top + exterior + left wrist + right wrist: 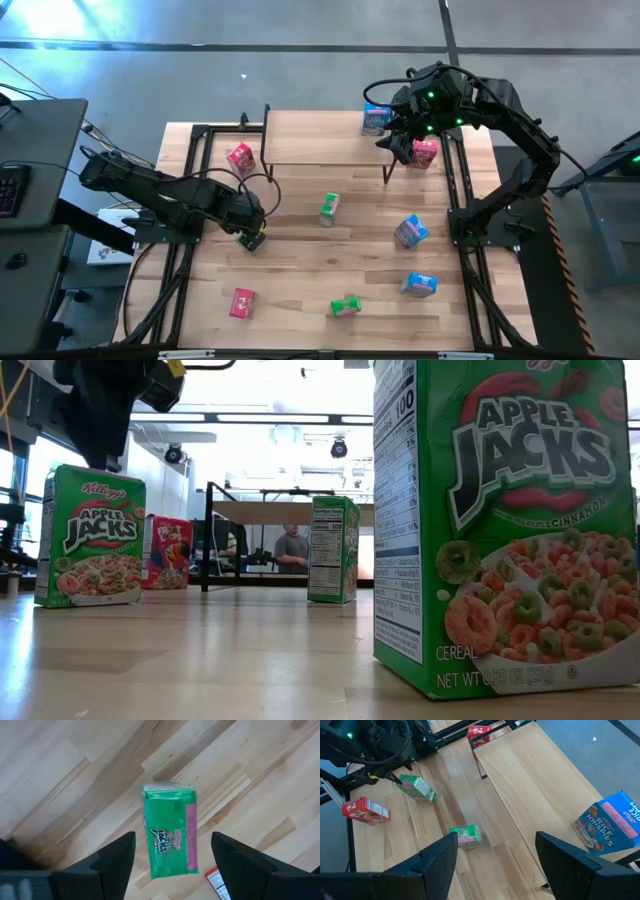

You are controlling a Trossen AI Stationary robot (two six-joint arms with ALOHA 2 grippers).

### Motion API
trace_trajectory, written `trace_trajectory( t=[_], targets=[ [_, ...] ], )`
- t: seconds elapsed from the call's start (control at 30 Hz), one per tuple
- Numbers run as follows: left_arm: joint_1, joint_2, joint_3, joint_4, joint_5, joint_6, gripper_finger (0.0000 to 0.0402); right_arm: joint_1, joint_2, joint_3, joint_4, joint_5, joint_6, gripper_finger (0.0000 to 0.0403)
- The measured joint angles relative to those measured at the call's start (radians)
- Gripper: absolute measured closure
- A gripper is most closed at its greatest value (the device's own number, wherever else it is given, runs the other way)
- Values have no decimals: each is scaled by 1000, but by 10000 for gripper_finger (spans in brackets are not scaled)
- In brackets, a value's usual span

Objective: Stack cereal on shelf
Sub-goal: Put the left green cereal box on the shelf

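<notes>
Green cereal box [169, 832] upright btwn open left gripper [172, 857] fingers, untouched.

We see most of the shelf [320, 140] top bare and reachable from above; only a blue box [376, 120] occupies its right end

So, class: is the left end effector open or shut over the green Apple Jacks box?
Open. In the left wrist view the left end effector has its fingers spread apart, clear of the green Apple Jacks box between them.
</notes>
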Motion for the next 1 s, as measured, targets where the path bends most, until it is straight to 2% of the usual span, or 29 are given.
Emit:
trace_trajectory(
  t=[0.23,1.0],
  targets=[
    [0,9,0,2,-3,7,148,0,0,0,0,0,0,143],
    [0,175,0,10,21,54,149,0,0,0,3,0,0,143]
  ],
)
